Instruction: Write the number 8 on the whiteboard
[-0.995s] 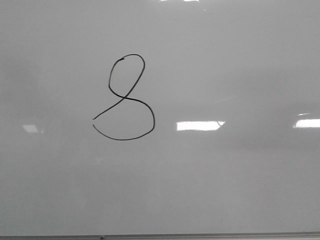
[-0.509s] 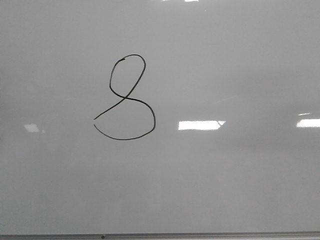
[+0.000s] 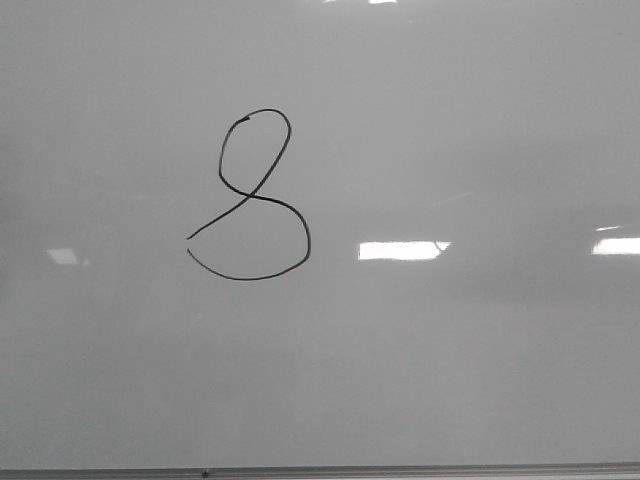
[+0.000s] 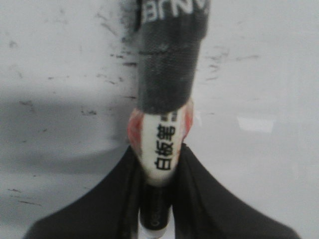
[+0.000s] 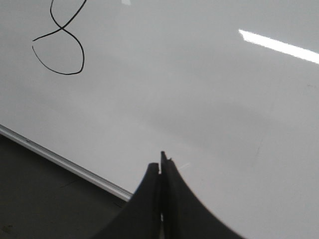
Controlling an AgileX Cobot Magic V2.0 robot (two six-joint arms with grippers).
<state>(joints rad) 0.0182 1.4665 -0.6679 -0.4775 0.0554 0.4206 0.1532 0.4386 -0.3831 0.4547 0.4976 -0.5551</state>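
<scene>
The number 8 [image 3: 252, 196] is a thin black marker line on the whiteboard [image 3: 450, 360], left of the middle in the front view. Part of it also shows in the right wrist view [image 5: 62, 45]. No gripper shows in the front view. In the left wrist view my left gripper [image 4: 158, 164] is shut on a white marker [image 4: 164, 144] with black characters and a dark cap, pointing at the board surface. My right gripper [image 5: 160, 167] is shut and empty over the board near its frame edge.
The board's thin metal frame edge [image 3: 320, 470] runs along the bottom of the front view and across the right wrist view [image 5: 65, 164], with dark surface beyond it. Bright light reflections [image 3: 400, 250] lie on the board. Small black smudges [image 4: 114, 55] mark the board near the marker.
</scene>
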